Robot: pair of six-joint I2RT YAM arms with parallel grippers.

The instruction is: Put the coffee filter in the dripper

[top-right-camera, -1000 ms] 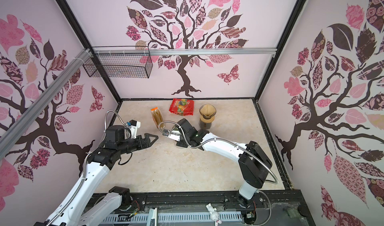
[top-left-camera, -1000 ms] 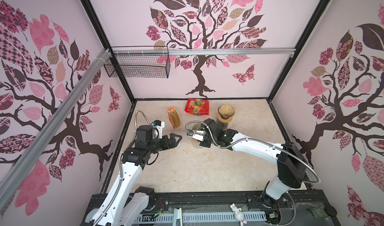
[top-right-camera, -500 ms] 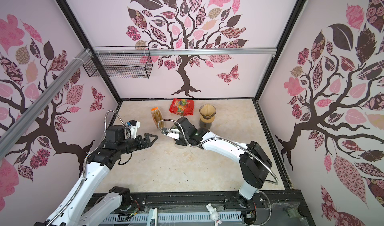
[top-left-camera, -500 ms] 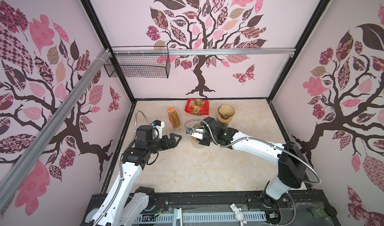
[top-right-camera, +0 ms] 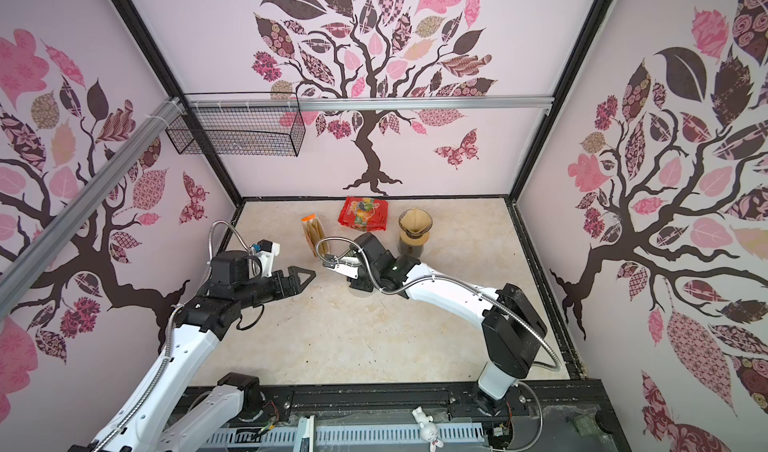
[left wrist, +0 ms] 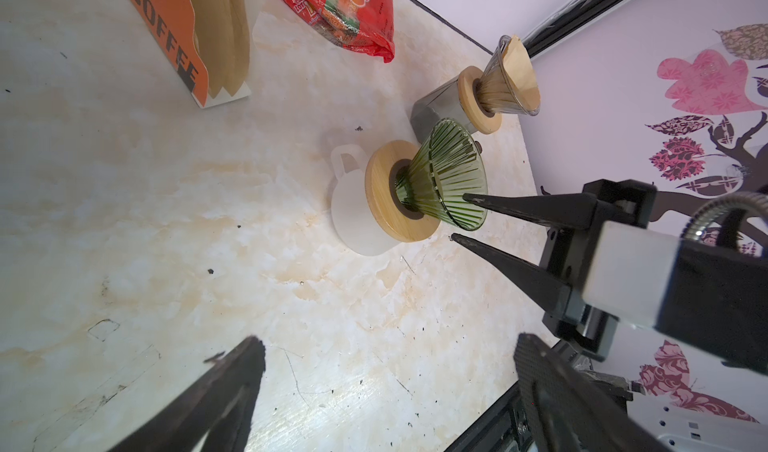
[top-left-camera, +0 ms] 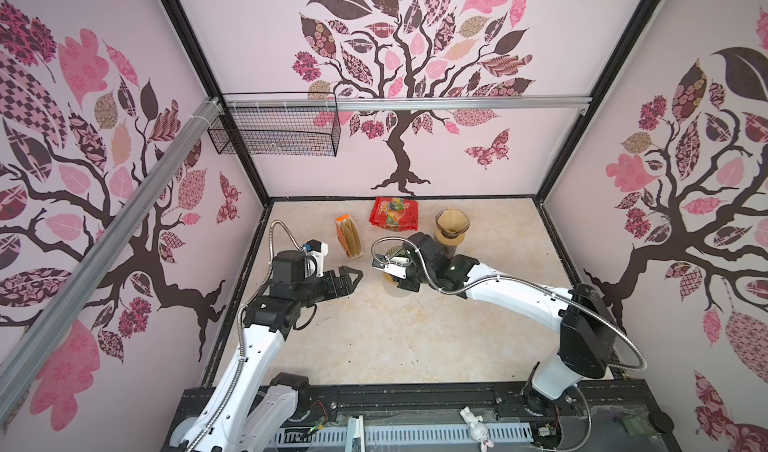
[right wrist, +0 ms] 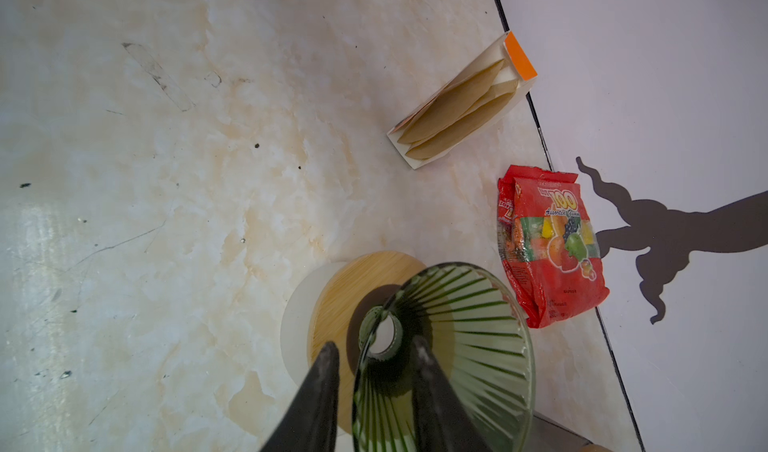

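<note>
A green ribbed glass dripper (left wrist: pixel 446 180) (right wrist: pixel 469 337) stands on a wooden ring over a white mug (left wrist: pixel 353 217) mid-table. My right gripper (right wrist: pixel 374 344) (left wrist: pixel 459 217) comes down over its rim, one finger outside the glass wall and one inside, jaws apart and open, with a gap showing at the outer finger. Brown paper coffee filters stand in an orange "COFFEE" holder (top-left-camera: pixel 348 238) (right wrist: pixel 461 109) to the dripper's back left. My left gripper (top-left-camera: pixel 353 277) (left wrist: pixel 388 342) hovers open and empty left of the dripper, pointing at it.
A clear glass dripper lined with a brown filter (top-left-camera: pixel 452 221) sits on a dark grey cup behind the right wrist. A red candy bag (top-left-camera: pixel 392 215) lies by the back wall. A wire basket (top-left-camera: pixel 274 130) hangs on the back wall, upper left.
The right gripper's jaws have spread apart around the green dripper's wall and its wrist has shifted slightly toward the back. The left arm has stayed put.
</note>
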